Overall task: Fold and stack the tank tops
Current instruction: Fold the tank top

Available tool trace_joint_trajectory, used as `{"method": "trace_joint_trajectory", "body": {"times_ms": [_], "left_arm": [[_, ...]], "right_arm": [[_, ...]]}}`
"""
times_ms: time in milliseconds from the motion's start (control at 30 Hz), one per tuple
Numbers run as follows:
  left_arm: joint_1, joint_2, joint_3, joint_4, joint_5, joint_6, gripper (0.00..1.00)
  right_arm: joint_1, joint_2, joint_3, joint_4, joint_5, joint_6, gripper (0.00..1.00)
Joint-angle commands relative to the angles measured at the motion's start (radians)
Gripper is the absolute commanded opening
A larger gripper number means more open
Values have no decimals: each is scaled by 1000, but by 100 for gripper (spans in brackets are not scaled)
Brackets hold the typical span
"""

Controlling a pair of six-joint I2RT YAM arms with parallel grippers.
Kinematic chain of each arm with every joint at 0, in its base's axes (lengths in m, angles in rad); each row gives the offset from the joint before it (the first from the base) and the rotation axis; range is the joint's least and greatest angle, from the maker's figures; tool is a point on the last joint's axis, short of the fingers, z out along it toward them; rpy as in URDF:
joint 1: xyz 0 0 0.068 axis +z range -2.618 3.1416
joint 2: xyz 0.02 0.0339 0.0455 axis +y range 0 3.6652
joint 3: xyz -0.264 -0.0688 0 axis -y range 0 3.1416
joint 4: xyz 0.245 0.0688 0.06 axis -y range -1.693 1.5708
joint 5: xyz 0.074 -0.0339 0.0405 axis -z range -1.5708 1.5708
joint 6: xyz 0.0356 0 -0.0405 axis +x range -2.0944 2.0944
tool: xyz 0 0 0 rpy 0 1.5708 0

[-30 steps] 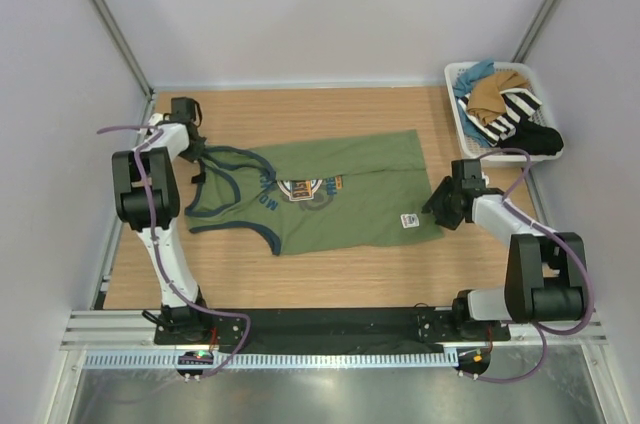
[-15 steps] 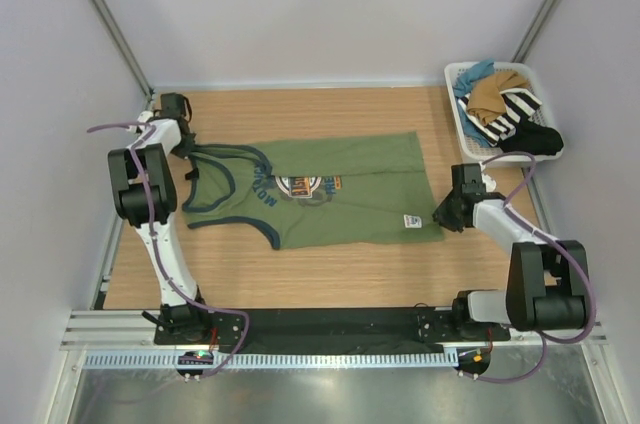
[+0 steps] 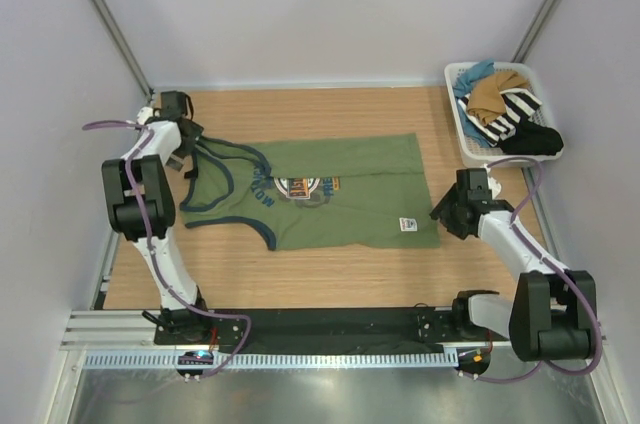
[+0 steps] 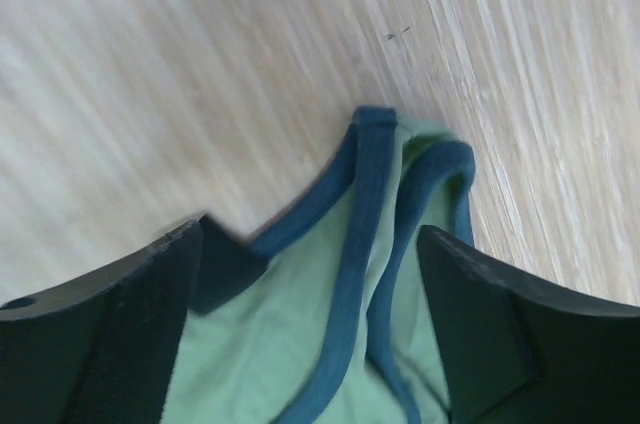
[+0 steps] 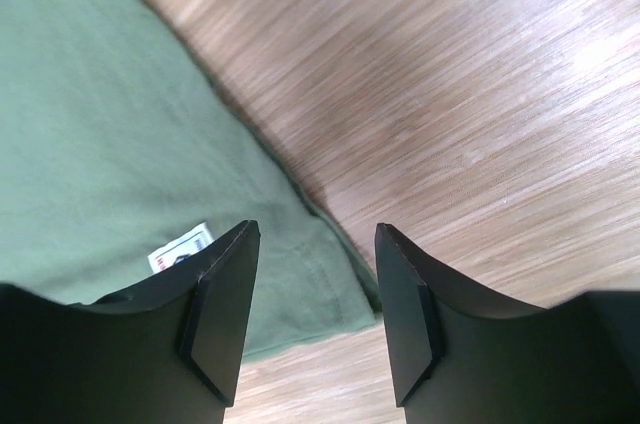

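Left gripper [image 4: 310, 244] wide open; olive tank top [image 3: 350, 194] straps lie loose between its jaws. Right gripper [image 5: 315, 234] part-open, hem corner just beneath, apparently ungripped. Risk: a close catches one strap layer or misses the hem, skewing the fold.

The olive-green sleeveless cloth top [image 3: 340, 194], trimmed in dark blue-grey at neck and armholes, lay on the wooden table [image 3: 330, 274] with its far side folded over the front. Its printed front faced up, its straps bunched toward the left and its hem lay to the right. The plain tan-brown sleeveless cloth top [image 3: 492, 94] sat crumpled in the white basket [image 3: 460, 122] at the far right.
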Motion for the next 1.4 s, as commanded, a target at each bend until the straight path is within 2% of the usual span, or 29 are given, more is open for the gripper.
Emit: {"method": "trace_joint_trajectory", "body": {"times_ms": [0, 33, 167, 267, 333, 400, 500, 633, 700, 967, 1167, 1367], "left_arm": [[3, -185, -67, -52, -62, -3, 92], [3, -212, -82, -76, -49, -2, 95], [3, -357, -214, -100, 41, 17, 96], [3, -498, -345, -90, 37, 5, 89], [5, -602, -403, -139, -8, -48, 82], [6, -694, -478, -165, 7, -98, 78], [6, -769, -584, -170, 61, -124, 77], [6, -845, -702, -192, 61, -150, 77], [8, -839, -731, -172, 50, -156, 76], [121, -672, -754, -74, 78, -134, 62], [179, -578, -733, -12, 75, -127, 61], [190, -480, -720, 83, 125, -121, 48]], "right_arm": [[-3, -67, 39, -14, -21, -31, 56], [-2, -74, 42, -18, -27, -35, 56], [-2, -94, 53, -63, -46, -48, 52], [-3, -120, 54, -84, -49, -48, 48], [-2, -137, 44, -95, -50, -47, 48], [-2, -160, 33, -98, -55, -44, 48], [-3, -183, 11, -104, -66, -36, 47], [-3, -191, -36, -87, -75, 22, 47], [-3, -180, -52, -77, -86, 28, 47], [-2, -162, -56, -57, -87, 11, 44], [-3, -163, -67, -54, -89, 15, 44], [-3, -153, -85, -31, -121, 28, 43]]}}
